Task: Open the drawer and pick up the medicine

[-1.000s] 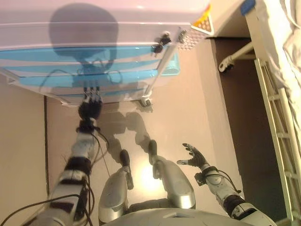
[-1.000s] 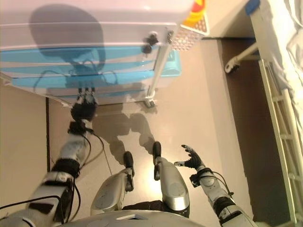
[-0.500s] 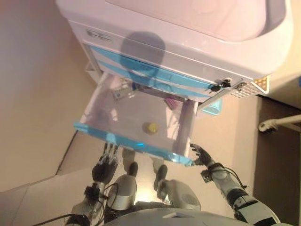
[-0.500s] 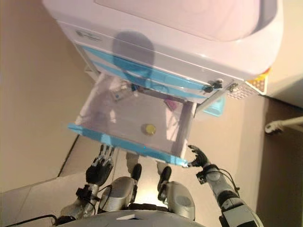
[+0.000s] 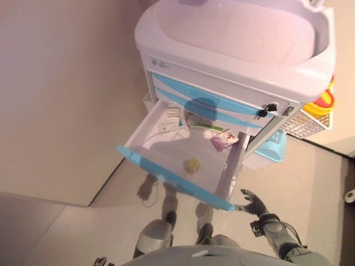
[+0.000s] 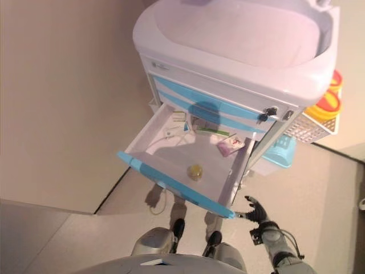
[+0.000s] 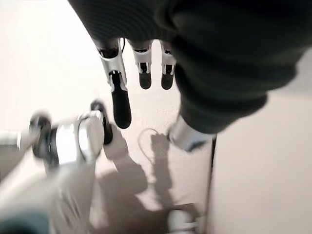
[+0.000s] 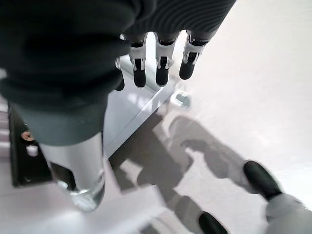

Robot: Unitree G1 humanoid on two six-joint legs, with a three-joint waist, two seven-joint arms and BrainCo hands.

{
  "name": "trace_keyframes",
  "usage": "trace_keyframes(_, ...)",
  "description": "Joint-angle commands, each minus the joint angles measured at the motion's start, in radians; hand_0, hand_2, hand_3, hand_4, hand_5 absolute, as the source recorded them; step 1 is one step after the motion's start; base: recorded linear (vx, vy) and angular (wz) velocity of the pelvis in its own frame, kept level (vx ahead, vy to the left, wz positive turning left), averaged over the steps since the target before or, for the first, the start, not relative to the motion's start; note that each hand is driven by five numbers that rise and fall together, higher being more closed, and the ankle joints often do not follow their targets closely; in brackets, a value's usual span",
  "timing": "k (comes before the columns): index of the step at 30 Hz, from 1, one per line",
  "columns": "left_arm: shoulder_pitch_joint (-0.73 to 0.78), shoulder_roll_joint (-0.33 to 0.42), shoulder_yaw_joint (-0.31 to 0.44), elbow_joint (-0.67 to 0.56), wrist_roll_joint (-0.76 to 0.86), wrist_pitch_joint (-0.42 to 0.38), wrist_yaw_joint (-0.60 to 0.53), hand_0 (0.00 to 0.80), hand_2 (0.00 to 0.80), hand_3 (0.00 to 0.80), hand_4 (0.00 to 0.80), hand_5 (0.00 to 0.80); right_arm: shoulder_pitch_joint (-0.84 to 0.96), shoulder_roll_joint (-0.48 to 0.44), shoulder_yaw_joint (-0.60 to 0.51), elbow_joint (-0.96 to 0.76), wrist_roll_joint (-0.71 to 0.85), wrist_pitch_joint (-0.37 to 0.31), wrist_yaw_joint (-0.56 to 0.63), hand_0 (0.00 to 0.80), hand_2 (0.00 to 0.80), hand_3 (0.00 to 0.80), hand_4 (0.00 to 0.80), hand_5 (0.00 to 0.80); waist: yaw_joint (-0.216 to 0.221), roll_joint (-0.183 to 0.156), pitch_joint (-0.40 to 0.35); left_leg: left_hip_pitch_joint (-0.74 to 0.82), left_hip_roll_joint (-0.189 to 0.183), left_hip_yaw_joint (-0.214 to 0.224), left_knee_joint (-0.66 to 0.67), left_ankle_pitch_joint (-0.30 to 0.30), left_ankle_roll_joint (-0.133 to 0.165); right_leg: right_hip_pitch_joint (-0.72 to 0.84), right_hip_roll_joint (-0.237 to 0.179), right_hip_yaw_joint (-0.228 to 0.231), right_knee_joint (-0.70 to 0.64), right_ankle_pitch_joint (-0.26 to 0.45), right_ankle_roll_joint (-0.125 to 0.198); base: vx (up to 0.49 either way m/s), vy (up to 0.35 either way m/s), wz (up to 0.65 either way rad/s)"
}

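Observation:
The white cart (image 5: 238, 33) has blue-fronted drawers. Its lowest drawer (image 5: 172, 178) is pulled wide open. Inside lie a small yellow round item (image 5: 192, 164), a pink packet (image 5: 224, 141), small white boxes (image 5: 169, 124) and a thin green item (image 5: 208, 127). My right hand (image 5: 253, 202) is open and empty, just off the drawer's right front corner; its fingers (image 8: 161, 68) are straight beside the cart's white edge. My left hand (image 7: 120, 105) shows in the left wrist view, and its fingertips at the left eye view's bottom edge, open and empty, hanging over the floor.
A white wire basket (image 5: 310, 124) with a yellow and red container (image 5: 323, 102) hangs on the cart's right side. A light blue bin (image 5: 273, 148) sits below it. A beige wall (image 5: 61, 94) stands left of the cart.
The drawer went from shut to pulled out. My left hand has let go of its front and dropped to the left eye view's bottom edge. The camera has moved, so the whole cart now shows.

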Motion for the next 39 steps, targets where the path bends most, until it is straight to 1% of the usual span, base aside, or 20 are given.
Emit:
trace_keyframes(1,-0.055,0.004,-0.139,-0.051,0.291,-0.182,0.172,0.0,0.0,0.0,0.0,0.0,-0.046,-0.025,0.035,-0.028,-0.031,-0.01,-0.048,0.0,0.0,0.0,0.0,0.0,-0.045,0.002,0.012,-0.016,-0.022,0.008,0.001,-0.021,-0.03,0.089,0.027,0.03,-0.055,0.001,0.038,0.03,0.024,-0.19)
trace_keyframes(4,-0.084,0.013,-0.267,-0.094,0.428,-0.202,0.242,0.0,0.0,0.0,0.0,0.0,-0.049,-0.043,0.035,-0.035,-0.012,0.032,-0.164,0.0,0.0,0.0,0.0,0.0,-0.062,-0.001,-0.002,-0.005,-0.022,0.024,-0.017,-0.022,-0.02,0.088,0.031,0.058,-0.074,0.019,0.046,0.026,0.025,-0.17)
trace_keyframes(5,-0.089,0.014,-0.288,-0.1,0.448,-0.195,0.247,0.0,0.0,0.0,0.0,0.0,-0.05,-0.05,0.029,-0.042,0.011,0.048,-0.195,0.0,0.0,0.0,0.0,0.0,-0.066,-0.002,-0.004,-0.001,-0.021,0.029,-0.021,-0.022,-0.018,0.088,0.032,0.064,-0.078,0.024,0.048,0.033,0.032,-0.28)
trace_keyframes(6,-0.095,0.01,-0.324,-0.113,0.464,-0.179,0.261,0.0,0.0,0.0,0.0,0.0,-0.055,-0.066,0.005,-0.066,0.065,0.038,-0.245,0.0,0.0,0.0,0.0,0.0,-0.079,-0.005,-0.008,0.005,-0.021,0.038,-0.027,-0.024,-0.013,0.088,0.033,0.079,-0.085,0.034,0.053,0.037,0.035,-0.29)
trace_keyframes(8,-0.091,0.003,-0.356,-0.123,0.446,-0.148,0.265,0.0,0.0,0.0,0.0,0.0,-0.056,-0.093,-0.035,-0.163,0.099,0.02,-0.304,0.0,0.0,0.0,0.0,0.0,-0.102,-0.007,-0.013,0.017,-0.017,0.061,-0.038,-0.028,-0.005,0.086,0.036,0.105,-0.096,0.047,0.058,0.042,0.044,-0.28)
trace_keyframes(10,-0.082,-0.003,-0.359,-0.12,0.455,-0.122,0.259,0.0,0.0,0.0,0.0,0.0,-0.047,-0.106,-0.058,-0.276,0.099,0.003,-0.354,0.0,0.0,0.0,0.0,0.0,-0.121,-0.008,-0.017,0.027,-0.014,0.078,-0.048,-0.031,-0.001,0.085,0.037,0.124,-0.103,0.055,0.062,0.03,0.059,-0.36)
trace_keyframes(11,-0.071,-0.008,-0.352,-0.112,0.463,-0.112,0.26,0.0,0.0,0.0,0.0,0.0,-0.033,-0.115,-0.064,-0.411,0.084,0.023,-0.385,0.0,0.0,0.0,0.0,0.0,-0.141,-0.007,-0.02,0.034,-0.011,0.096,-0.059,-0.033,0.001,0.08,0.038,0.139,-0.109,0.06,0.064,0.027,0.093,-0.43)
trace_keyframes(13,-0.049,-0.014,-0.331,-0.096,0.475,-0.095,0.259,0.0,0.0,0.0,0.0,0.0,-0.005,-0.126,-0.067,-0.634,-0.002,0.009,-0.45,0.0,0.0,0.0,0.0,0.0,-0.171,-0.006,-0.027,0.043,-0.01,0.119,-0.073,-0.036,0.005,0.073,0.04,0.164,-0.116,0.067,0.069,0.029,0.105,-0.39)
trace_keyframes(14,-0.037,-0.017,-0.312,-0.083,0.48,-0.09,0.251,0.0,0.0,0.0,0.0,0.0,0.009,-0.131,-0.071,-0.739,-0.05,-0.011,-0.447,0.0,0.0,0.0,0.0,0.0,-0.186,-0.004,-0.03,0.047,-0.01,0.129,-0.08,-0.038,0.007,0.068,0.04,0.176,-0.119,0.069,0.071,0.025,0.085,-0.4)
trace_keyframes(15,-0.031,-0.019,-0.301,-0.074,0.482,-0.085,0.246,0.0,0.0,0.0,0.0,0.0,0.016,-0.132,-0.071,-0.787,-0.105,-0.063,-0.453,0.0,0.0,0.0,0.0,0.0,-0.193,-0.004,-0.033,0.049,-0.01,0.135,-0.083,-0.039,0.009,0.065,0.04,0.183,-0.121,0.07,0.073,0.019,0.082,-0.42)
trace_keyframes(17,-0.02,-0.027,-0.265,-0.046,0.494,-0.081,0.231,0.0,0.0,0.0,0.0,0.0,0.018,-0.148,-0.049,-0.956,-0.188,-0.105,-0.397,0.0,0.0,0.0,0.0,0.0,-0.205,-0.003,-0.039,0.049,-0.011,0.151,-0.091,-0.043,0.012,0.056,0.039,0.194,-0.126,0.071,0.079,0.009,0.06,-0.3)
trace_keyframes(18,-0.019,-0.028,-0.258,-0.037,0.495,-0.076,0.227,0.0,0.0,0.0,0.0,0.0,0.015,-0.161,-0.038,-0.992,-0.216,-0.14,-0.376,0.0,0.0,0.0,0.0,0.0,-0.206,-0.004,-0.042,0.05,-0.011,0.154,-0.093,-0.044,0.013,0.054,0.038,0.196,-0.128,0.071,0.08,0.007,0.033,-0.14)
trace_keyframes(20,-0.021,-0.03,-0.251,-0.017,0.505,-0.067,0.222,0.0,0.0,0.0,0.0,0.0,-0.008,-0.203,0.006,-1.087,-0.201,-0.198,-0.276,0.0,0.0,0.0,0.0,0.0,-0.201,-0.007,-0.049,0.048,-0.011,0.159,-0.1,-0.044,0.013,0.05,0.036,0.198,-0.135,0.072,0.083,0.005,0.012,-0.09)
trace_keyframes(23,-0.023,-0.033,-0.266,-0.01,0.522,-0.057,0.224,0.0,0.0,0.0,0.0,0.0,-0.064,-0.263,0.08,-1.176,-0.207,-0.242,-0.166,0.0,0.0,0.0,0.0,0.0,-0.18,-0.014,-0.056,0.044,-0.013,0.158,-0.105,-0.045,0.012,0.047,0.03,0.192,-0.143,0.076,0.088,0.001,-0.002,-0.02)
trace_keyframes(25,-0.026,-0.034,-0.277,-0.009,0.528,-0.053,0.223,0.0,0.0,0.0,0.0,0.0,-0.105,-0.287,0.121,-1.207,-0.214,-0.253,-0.115,0.0,0.0,0.0,0.0,0.0,-0.167,-0.017,-0.058,0.042,-0.015,0.155,-0.108,-0.044,0.012,0.048,0.027,0.187,-0.149,0.078,0.09,0.0,0.0,0.0)
trace_keyframes(29,-0.041,-0.027,-0.308,-0.02,0.523,-0.052,0.215,0.0,0.0,0.0,0.0,0.0,-0.232,-0.306,0.263,-1.215,-0.258,-0.268,-0.01,0.0,0.0,0.0,0.0,0.0,-0.133,-0.02,-0.064,0.037,-0.019,0.141,-0.105,-0.045,0.011,0.053,0.02,0.174,-0.154,0.078,0.092,0.004,-0.009,0.02)
trace_keyframes(32,-0.068,-0.013,-0.329,-0.052,0.477,-0.065,0.191,0.0,0.0,0.0,0.0,0.0,-0.332,-0.299,0.396,-1.16,-0.336,-0.252,0.042,0.0,0.0,0.0,0.0,0.0,-0.096,-0.022,-0.067,0.032,-0.024,0.116,-0.101,-0.044,0.012,0.062,0.014,0.154,-0.153,0.071,0.091,0.034,-0.028,0.12)
trace_keyframes(33,-0.071,-0.011,-0.332,-0.06,0.465,-0.068,0.189,0.0,0.0,0.0,0.0,0.0,-0.345,-0.296,0.413,-1.148,-0.353,-0.25,0.054,0.0,0.0,0.0,0.0,0.0,-0.092,-0.022,-0.066,0.033,-0.025,0.111,-0.1,-0.044,0.012,0.064,0.014,0.15,-0.153,0.07,0.09,0.043,-0.048,0.19)
trace_keyframes(34,-0.08,-0.01,-0.345,-0.081,0.455,-0.067,0.181,0.0,0.0,0.0,0.0,0.0,-0.378,-0.287,0.465,-1.105,-0.404,-0.241,0.045,0.0,0.0,0.0,0.0,0.0,-0.071,-0.023,-0.067,0.031,-0.026,0.097,-0.102,-0.041,0.012,0.069,0.012,0.138,-0.154,0.068,0.089,0.033,-0.048,0.25)
trace_keyframes(39,-0.091,0.0,-0.369,-0.121,0.456,-0.067,0.169,0.0,0.0,0.0,0.0,0.0,-0.461,-0.237,0.589,-0.929,-0.528,-0.196,0.01,0.0,0.0,0.0,0.0,0.0,-0.014,-0.024,-0.064,0.026,-0.031,0.042,-0.114,-0.026,0.006,0.088,0.007,0.084,-0.162,0.063,0.086,0.036,-0.057,0.34)
